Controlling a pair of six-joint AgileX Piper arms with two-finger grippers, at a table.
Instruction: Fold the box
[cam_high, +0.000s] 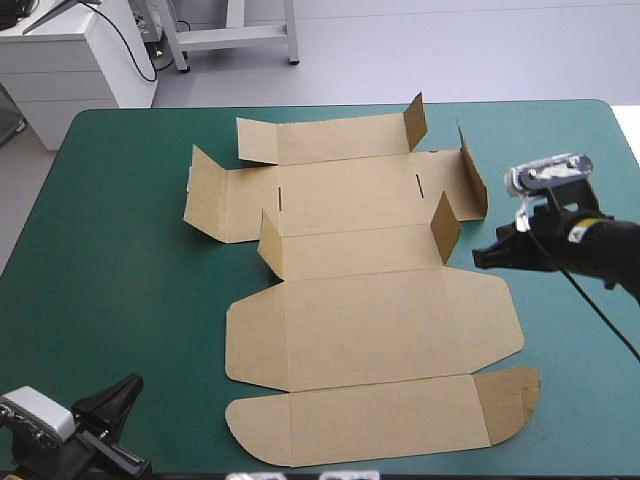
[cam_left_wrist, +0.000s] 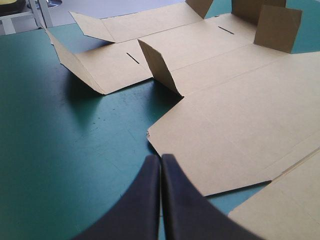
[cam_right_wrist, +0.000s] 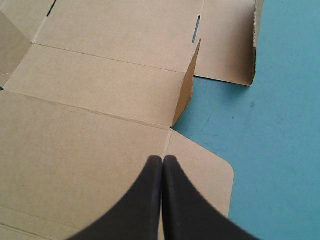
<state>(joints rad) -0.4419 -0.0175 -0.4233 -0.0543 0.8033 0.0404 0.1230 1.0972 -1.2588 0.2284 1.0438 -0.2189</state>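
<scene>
One box (cam_high: 370, 320) lies spread ahead of left pincer (cam_left_wrist: 161, 160), beneath right pincer (cam_right_wrist: 162, 160).

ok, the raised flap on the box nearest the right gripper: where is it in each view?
High view: the raised flap stands at the box's right side, beside the right gripper.
Left wrist view: flap far ahead of the left gripper, upright across the box.
Right wrist view: flap just ahead of the right gripper, nearly edge-on.
Shared landmark: the short slot in the panel just beyond the flap.
</scene>
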